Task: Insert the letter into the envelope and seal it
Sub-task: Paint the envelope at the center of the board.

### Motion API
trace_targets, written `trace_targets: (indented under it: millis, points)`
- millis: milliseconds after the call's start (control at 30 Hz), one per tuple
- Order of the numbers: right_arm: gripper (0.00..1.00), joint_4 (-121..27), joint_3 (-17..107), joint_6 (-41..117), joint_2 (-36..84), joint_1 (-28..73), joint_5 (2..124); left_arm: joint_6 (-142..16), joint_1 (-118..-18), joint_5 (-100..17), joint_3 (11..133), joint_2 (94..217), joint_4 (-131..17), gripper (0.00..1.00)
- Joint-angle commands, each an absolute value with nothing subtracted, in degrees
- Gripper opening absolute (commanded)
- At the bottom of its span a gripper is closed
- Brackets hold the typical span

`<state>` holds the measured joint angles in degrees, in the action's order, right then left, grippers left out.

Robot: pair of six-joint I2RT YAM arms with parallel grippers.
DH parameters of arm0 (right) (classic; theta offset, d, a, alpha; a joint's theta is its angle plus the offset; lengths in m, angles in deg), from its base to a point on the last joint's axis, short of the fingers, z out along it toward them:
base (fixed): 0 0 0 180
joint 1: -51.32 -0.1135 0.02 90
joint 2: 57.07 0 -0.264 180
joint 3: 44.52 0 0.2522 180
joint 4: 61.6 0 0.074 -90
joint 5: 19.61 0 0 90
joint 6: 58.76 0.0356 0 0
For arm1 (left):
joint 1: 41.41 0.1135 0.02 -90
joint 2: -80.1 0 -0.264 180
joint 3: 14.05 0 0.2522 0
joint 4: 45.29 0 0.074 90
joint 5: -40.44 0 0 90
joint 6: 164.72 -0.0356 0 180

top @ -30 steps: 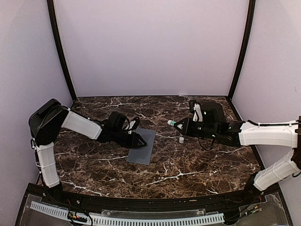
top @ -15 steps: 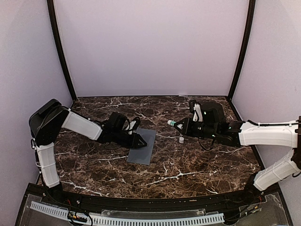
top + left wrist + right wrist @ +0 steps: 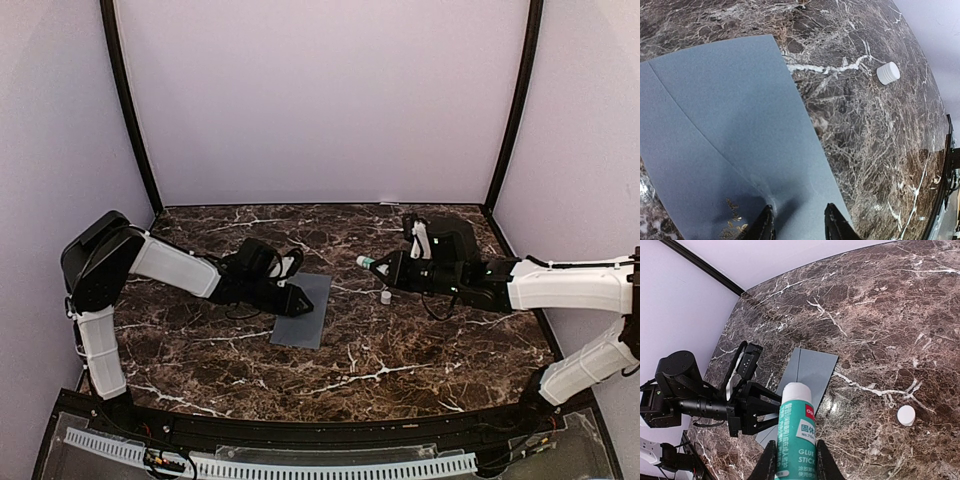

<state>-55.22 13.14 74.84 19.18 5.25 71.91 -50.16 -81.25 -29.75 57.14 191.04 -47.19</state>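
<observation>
Under the left gripper (image 3: pixel 799 227) lies the envelope (image 3: pixel 730 110), flat on the marble table (image 3: pixel 400 350), its grey face up and a crease running diagonally across it away from the fingers (image 3: pixel 765 227). Both fingertips rest on the envelope's middle, the jaws standing partly apart with bare grey paper between them and nothing clamped; the paper puckers slightly just ahead of them. Just left of the left finger a little gold ornate print (image 3: pixel 732 227) shows on the grey, and whether it belongs to the letter cannot be told. No more of the letter shows in any view, so what the envelope contains cannot be told. The right gripper (image 3: pixel 795 465) hangs above the table, well apart from the envelope, its jaws closed on a green and white glue stick (image 3: pixel 796 430) whose white end points toward the envelope and the left gripper. A small white round cap (image 3: pixel 905 415) lies on the table near the right gripper's fingers, on their near side, touching nothing.
</observation>
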Motion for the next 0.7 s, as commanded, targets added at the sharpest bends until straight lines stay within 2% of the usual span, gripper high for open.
trace_targets:
  millis: [0, 667]
  points:
    - [0.02, -57.8, 12.3, 75.2, 17.9, 5.6, 72.6, -52.2, -81.2, -38.8, 56.1, 193.7, -60.9, 0.35]
    - [0.02, -57.9, 11.9, 75.7, 17.0, 5.6, 72.6, -54.2, -83.0, -37.5, 58.6, 196.7, -63.2, 0.34]
